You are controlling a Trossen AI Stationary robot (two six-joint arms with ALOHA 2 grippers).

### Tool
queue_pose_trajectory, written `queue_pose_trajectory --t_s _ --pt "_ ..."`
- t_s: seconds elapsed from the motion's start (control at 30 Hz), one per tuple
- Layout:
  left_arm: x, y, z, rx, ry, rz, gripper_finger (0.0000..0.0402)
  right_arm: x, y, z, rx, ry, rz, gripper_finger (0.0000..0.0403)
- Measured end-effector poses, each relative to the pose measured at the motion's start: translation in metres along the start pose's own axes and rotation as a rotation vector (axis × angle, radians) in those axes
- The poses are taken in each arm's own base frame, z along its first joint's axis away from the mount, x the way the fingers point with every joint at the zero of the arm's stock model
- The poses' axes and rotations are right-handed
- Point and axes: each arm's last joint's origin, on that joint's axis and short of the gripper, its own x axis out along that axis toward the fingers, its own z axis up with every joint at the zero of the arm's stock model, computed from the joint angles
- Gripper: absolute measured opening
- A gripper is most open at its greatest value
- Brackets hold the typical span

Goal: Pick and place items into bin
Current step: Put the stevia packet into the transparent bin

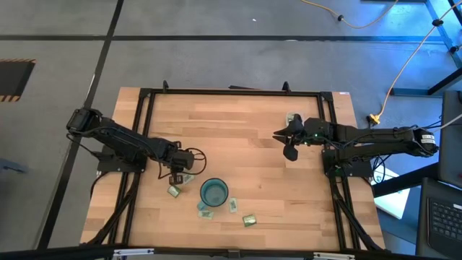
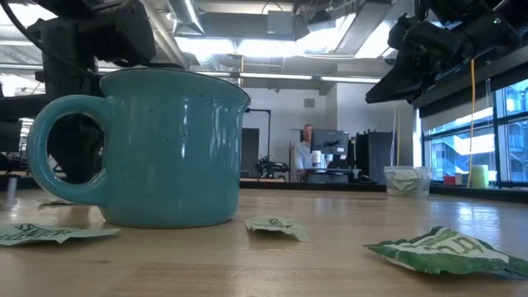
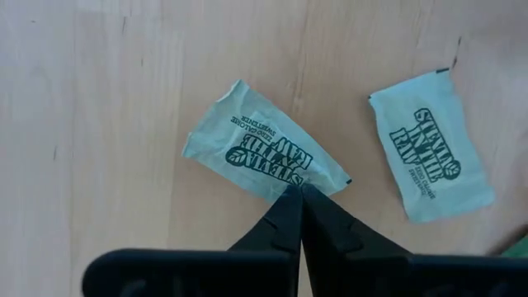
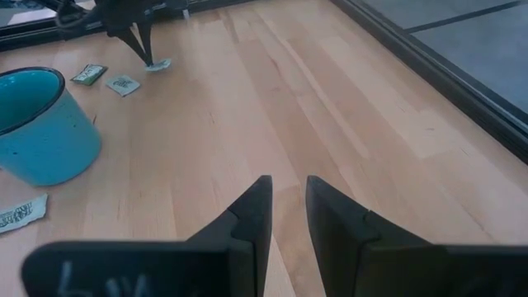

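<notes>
**Left gripper closed on the edge of a packet beside the mug**

In the lower left part of the high view, the left gripper (image 1: 182,175) is down at the table just left of the teal mug (image 1: 214,192). In the left wrist view its fingers (image 3: 285,216) are pressed together, pinching the lower edge of a light green packet (image 3: 260,153). This packet lies flat on the wood and its long axis runs diagonally in that view, from upper left to lower right. A second packet (image 3: 431,156) lies near it on the right, apart from it, with the long axis almost vertical.

More packets (image 1: 249,219) lie around the mug. The translucent cup (image 1: 292,118) stands in the upper right of the table. The right gripper (image 1: 289,139) hovers just beside it, with its jaws slightly apart and nothing between them.
</notes>
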Motion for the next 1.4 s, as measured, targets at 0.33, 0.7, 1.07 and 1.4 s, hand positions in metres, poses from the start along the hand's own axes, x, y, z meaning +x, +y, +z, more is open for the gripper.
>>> queue_pose_trajectory --t_s 0.33,0.7,1.07,1.4 --pt "-0.012 0.005 0.008 0.007 -0.089 0.087 0.0002 0.000 0.000 0.001 -0.016 -0.014 0.002 0.0081" --pt "-0.047 0.014 0.062 0.145 -0.527 0.255 0.0002 -0.001 0.002 0.015 0.027 -0.149 0.024 0.0081" --pt "-0.074 0.023 0.102 0.316 -0.946 0.417 0.0002 0.015 0.005 0.024 0.019 -0.246 0.038 0.0081" --pt "-0.053 0.030 0.129 0.285 -1.082 0.488 0.0002 0.046 0.011 0.034 -0.081 -0.425 0.038 0.0081"
